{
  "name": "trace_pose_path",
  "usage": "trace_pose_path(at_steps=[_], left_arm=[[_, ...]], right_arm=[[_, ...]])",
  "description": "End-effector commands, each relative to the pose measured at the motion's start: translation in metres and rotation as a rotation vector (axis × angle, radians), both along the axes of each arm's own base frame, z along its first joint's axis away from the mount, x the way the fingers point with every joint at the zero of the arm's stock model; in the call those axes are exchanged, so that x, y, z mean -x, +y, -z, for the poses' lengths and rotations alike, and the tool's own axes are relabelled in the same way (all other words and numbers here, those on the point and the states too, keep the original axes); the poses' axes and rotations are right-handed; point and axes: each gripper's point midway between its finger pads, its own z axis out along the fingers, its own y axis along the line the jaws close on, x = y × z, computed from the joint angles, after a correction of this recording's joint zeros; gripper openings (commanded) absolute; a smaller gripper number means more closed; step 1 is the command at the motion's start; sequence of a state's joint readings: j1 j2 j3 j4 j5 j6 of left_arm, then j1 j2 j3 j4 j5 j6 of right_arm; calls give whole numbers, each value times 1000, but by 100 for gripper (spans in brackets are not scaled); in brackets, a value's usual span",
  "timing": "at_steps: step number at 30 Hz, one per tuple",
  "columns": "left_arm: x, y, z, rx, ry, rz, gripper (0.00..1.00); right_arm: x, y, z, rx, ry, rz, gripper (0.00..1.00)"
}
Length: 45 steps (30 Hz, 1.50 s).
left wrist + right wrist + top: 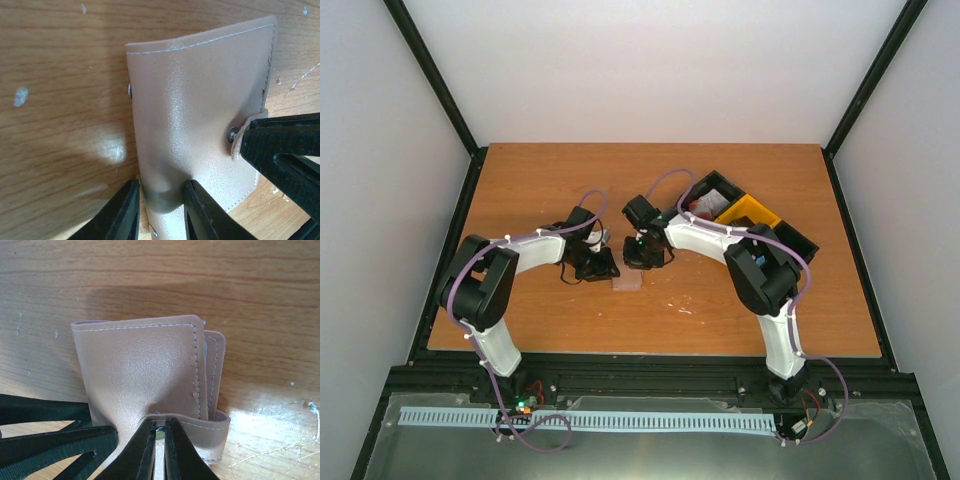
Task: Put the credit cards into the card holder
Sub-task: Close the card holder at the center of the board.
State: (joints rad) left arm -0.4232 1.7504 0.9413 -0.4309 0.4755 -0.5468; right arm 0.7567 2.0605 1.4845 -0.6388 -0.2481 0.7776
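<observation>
Top external: shows the card holder [628, 283] near the middle of the wooden table [520, 190], well apart from the black bin [802, 240] and yellow bin [750, 212] at the far right. Also shows white-and-red credit cards [704, 207] inside the black bin, just left of the yellow one.

Left wrist: finds the left gripper [161, 216] narrow, pinching the holder's near edge, with tan-pink leather dented between the fingers [125, 215].

Right wrist: finds the right gripper [159, 450] closed tight on the snap tab [205, 430] at the holder's near corner. Shows the holder folded, tan-pink outside facing up, white stitching along its edges. Cannot tell whether lifted or resting on the wood.
</observation>
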Motion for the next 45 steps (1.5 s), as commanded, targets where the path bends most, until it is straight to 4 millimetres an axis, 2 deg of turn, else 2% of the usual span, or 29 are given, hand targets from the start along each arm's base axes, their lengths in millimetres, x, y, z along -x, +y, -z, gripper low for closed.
trace_pose_path(at_steps=[1,10,17,25,28,31,33,36,39,45], left_arm=[[3,7,15,-41,16,1,26],[2,7,16,-43,8,-6,23],[2,8,17,-46,6,-15,22],[-1,8,15,-47,-6,-23,21],[-2,8,15,-46,-7,-24,21],[-3,8,14,-44,-12,-28,21],[-5,7,11,-42,-18,-30,21],[-8,7,6,-41,-34,-34,24],[-13,6,1,-40,-46,-36,27],[-19,6,-5,-47,-62,-54,35]], right_arm=[[11,-15,38,130,74,-6,6],[19,-14,57,183,122,-7,3],[14,-11,70,208,138,27,3],[18,-12,81,215,162,35,3],[13,-2,71,153,146,28,4],[1,12,41,26,74,17,12],[-6,9,21,2,14,19,20],[-12,-1,4,3,-42,25,23],[-11,-6,4,-6,-40,19,23],[-3,1,8,-58,-11,-7,18]])
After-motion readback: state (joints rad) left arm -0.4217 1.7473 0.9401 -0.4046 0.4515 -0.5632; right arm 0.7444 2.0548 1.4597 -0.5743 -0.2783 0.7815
